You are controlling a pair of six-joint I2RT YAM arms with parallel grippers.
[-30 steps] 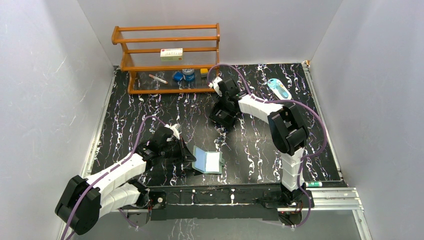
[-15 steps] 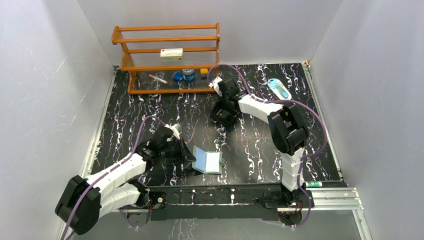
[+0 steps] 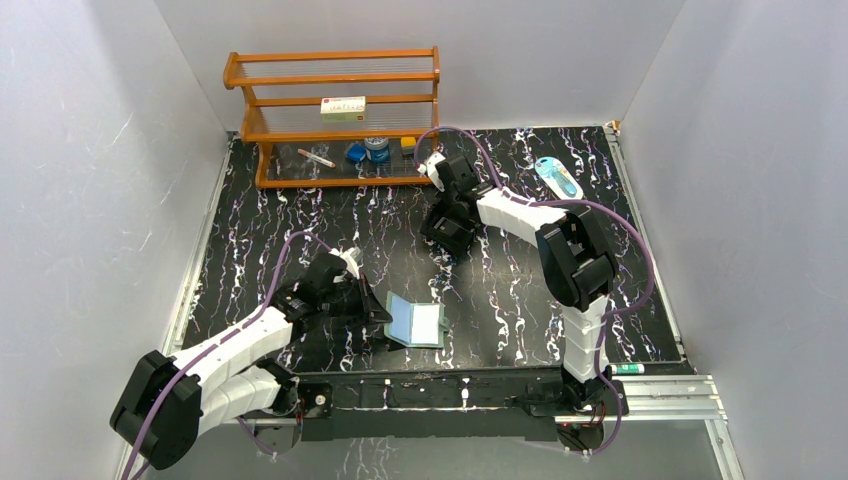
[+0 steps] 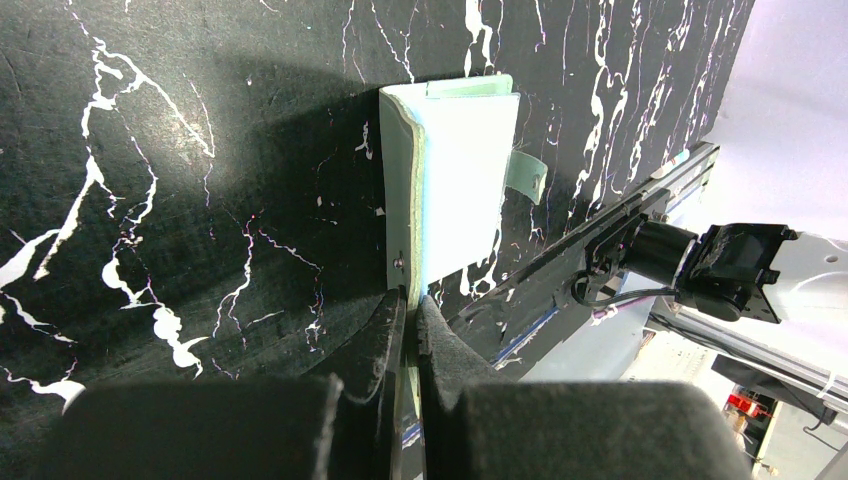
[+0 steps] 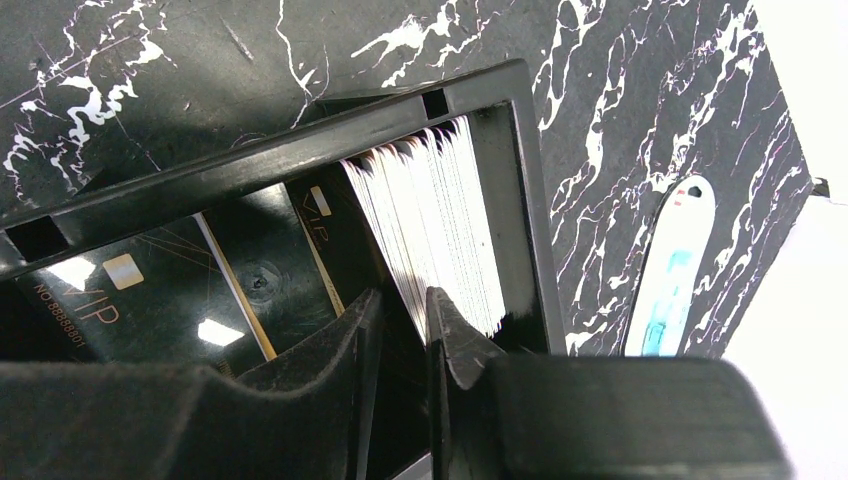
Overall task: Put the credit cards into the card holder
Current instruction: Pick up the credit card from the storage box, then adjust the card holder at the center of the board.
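Our left gripper (image 4: 408, 300) is clamped on one edge of the card holder (image 4: 465, 170), which lies open at the near side between the arms, well apart from the cards. Our right gripper (image 5: 400, 310) reaches into the black box (image 5: 505, 130) further back, jaws narrowed at the end of the upright stack of credit cards (image 5: 445, 220). We cannot tell whether a card is caught. We should pinch one card only and lift it straight up, clear of the box wall. Dark cards (image 5: 100, 290) lie slanted beside the stack in the same box.

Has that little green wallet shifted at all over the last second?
No. The card holder lies in the same spot, just as far from the black rail along the near edge, with one edge pinched by the left gripper.
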